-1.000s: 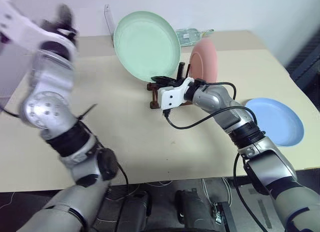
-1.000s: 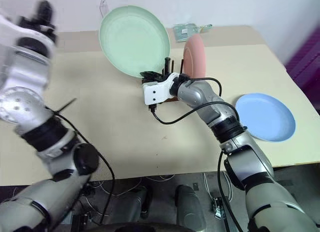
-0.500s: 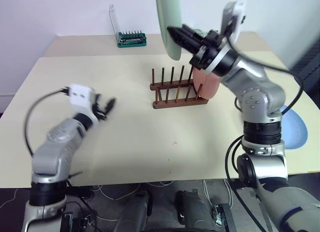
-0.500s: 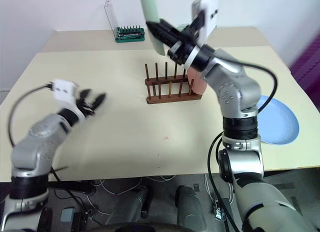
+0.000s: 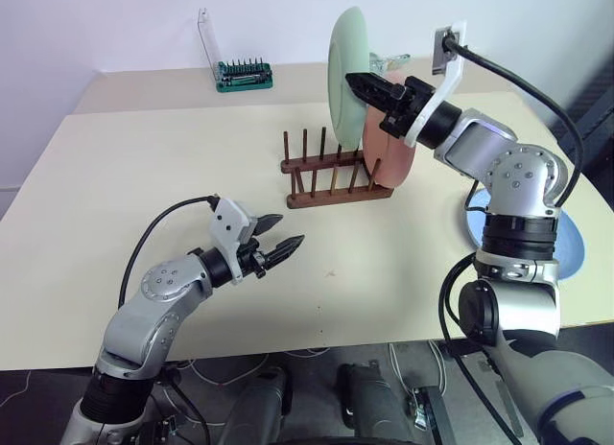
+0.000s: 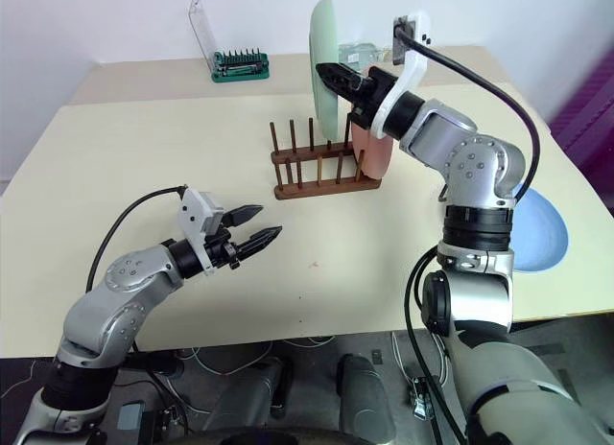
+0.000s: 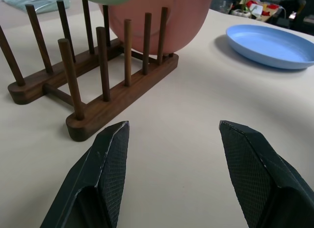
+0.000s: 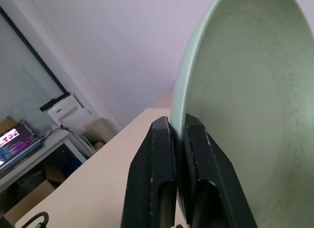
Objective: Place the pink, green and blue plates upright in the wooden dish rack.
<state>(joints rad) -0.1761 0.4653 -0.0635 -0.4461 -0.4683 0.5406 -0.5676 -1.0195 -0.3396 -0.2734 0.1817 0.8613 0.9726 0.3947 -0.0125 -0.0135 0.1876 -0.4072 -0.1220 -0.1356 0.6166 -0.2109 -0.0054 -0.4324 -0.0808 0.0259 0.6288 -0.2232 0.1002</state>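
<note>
Holding the green plate (image 5: pixel 345 66) on edge above the rack (image 5: pixel 336 181), my right gripper (image 5: pixel 363 84) is clamped on its rim — fingers pinched either side of the lip, as the right wrist view shows. I judge the plate is turned upright so it can drop straight between two pairs of pegs; flat, it would never go in. It hangs clear of the pegs, just beside the pink plate (image 5: pixel 389 157) and a little higher.

The pink plate already stands upright in the end slot of the rack nearest the table's right edge, leaning slightly on its pegs. That leaves the slots toward the left free, so the green one should go in the next gap over. My guess is the risk lies in knocking the pink plate on the way down, since the two rims are close.

The blue plate (image 6: pixel 537 229) lies flat near the right edge of the table (image 5: pixel 144 157), partly hidden behind my right arm — untouched, so it would be the last to go.

My left gripper (image 5: pixel 273 245) hovers low over the table toward the front edge, fingers spread and grasping nothing, pointing at the rack's near end. I'd say it is parked there to stay out of the way, or to steady the rack if it shifts.

Near the back edge, left of the rack and well apart from it, stands the green bit holder (image 5: pixel 243 75).
</note>
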